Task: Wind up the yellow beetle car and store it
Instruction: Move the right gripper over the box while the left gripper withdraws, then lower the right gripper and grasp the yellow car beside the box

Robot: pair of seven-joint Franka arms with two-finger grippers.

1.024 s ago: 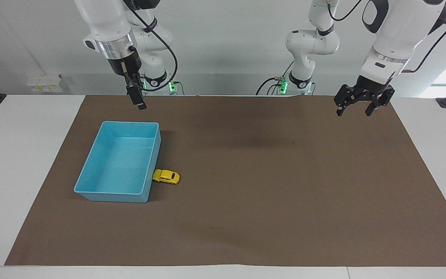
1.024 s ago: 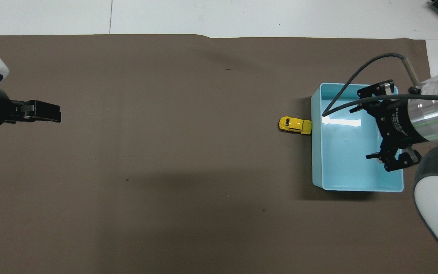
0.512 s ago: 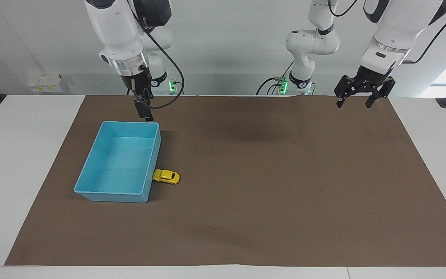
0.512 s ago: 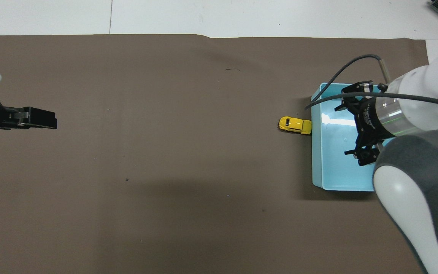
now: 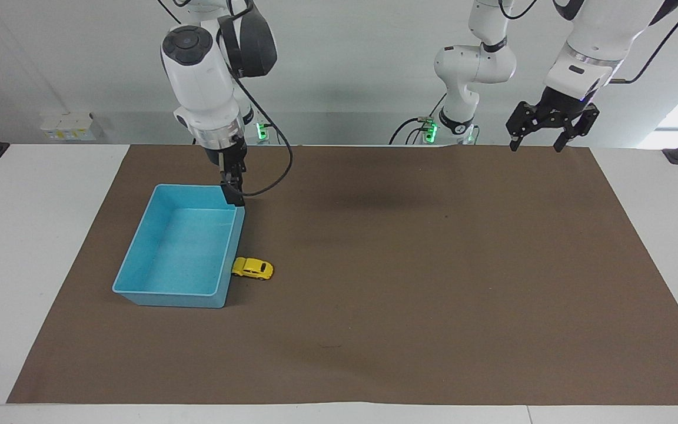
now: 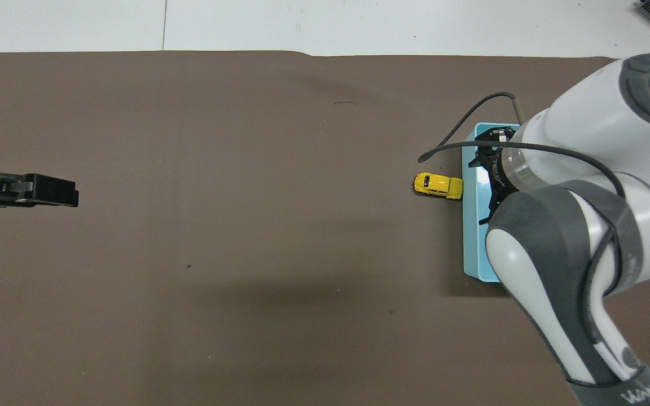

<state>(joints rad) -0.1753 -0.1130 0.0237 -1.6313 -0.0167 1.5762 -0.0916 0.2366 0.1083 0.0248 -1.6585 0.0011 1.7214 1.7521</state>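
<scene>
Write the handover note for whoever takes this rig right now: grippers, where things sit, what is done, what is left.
Right gripper: open, empty, over the side of the blue bin by the yellow car.
Left gripper: open, empty, waiting in the air over the mat at its own end.
Yellow car: on the brown mat, outside the bin, one end against the bin's side wall.
Bin: empty.
Done: nothing yet, as far as the car's place shows.
Left: pick up the car, wind it, put it in the bin.
</scene>
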